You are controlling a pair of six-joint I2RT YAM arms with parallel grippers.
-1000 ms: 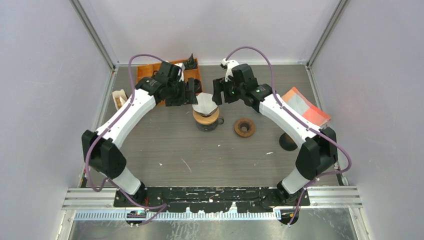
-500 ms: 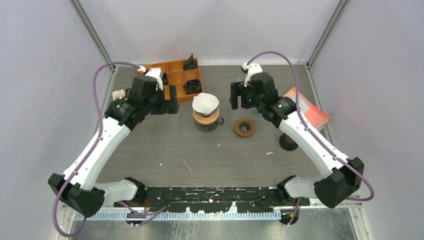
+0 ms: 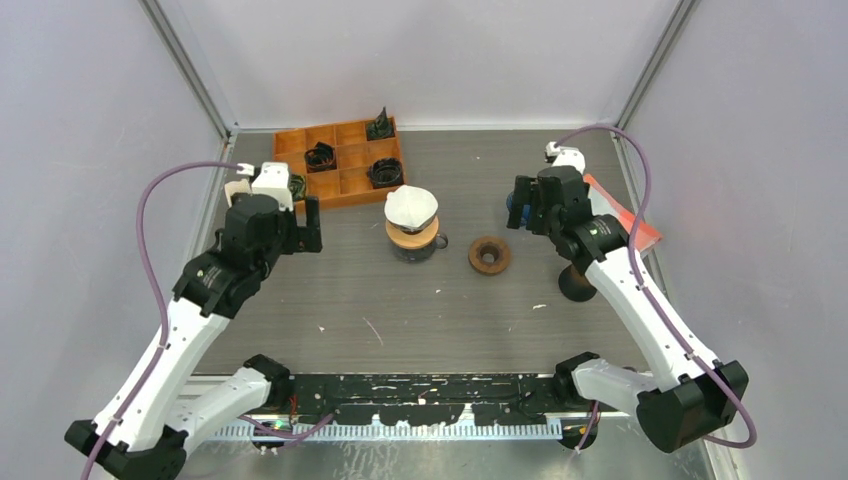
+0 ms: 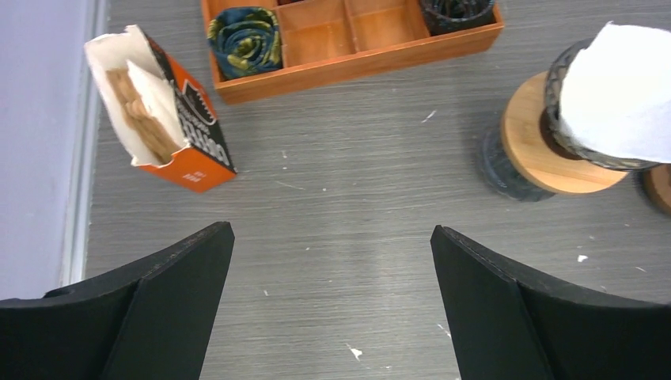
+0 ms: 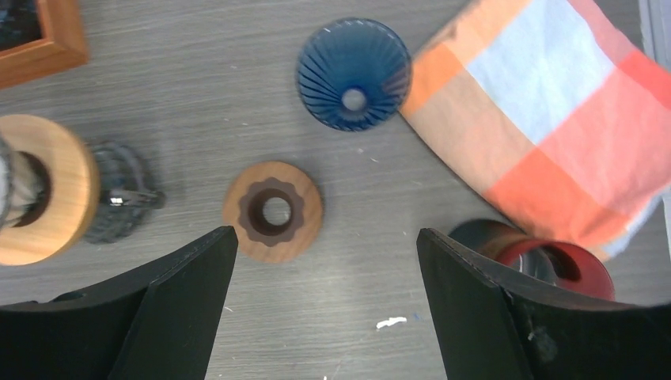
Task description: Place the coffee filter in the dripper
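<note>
Both arms have retreated, left claw [image 4: 331,229] and right claw [image 5: 326,231] gaping empty; white paper coffee filter [image 3: 411,205] sits in wood-collared glass dripper [image 3: 412,236], so seemingly the placing is done.

Robot lab cell: pale enclosure walls [image 3: 90,150], aluminium corner posts [image 3: 190,72], arms [image 3: 215,290] on mounting rail [image 3: 165,395].

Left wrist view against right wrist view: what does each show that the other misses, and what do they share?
Only the left wrist shows the filter box, standing open, and the white filter seated plainly in the wood-collared dripper. Only the right wrist shows the blue ribbed cone, the checked cloth and a red-lined vessel. Both share that dripper, a corner of the orange tray and the grey table.
</note>
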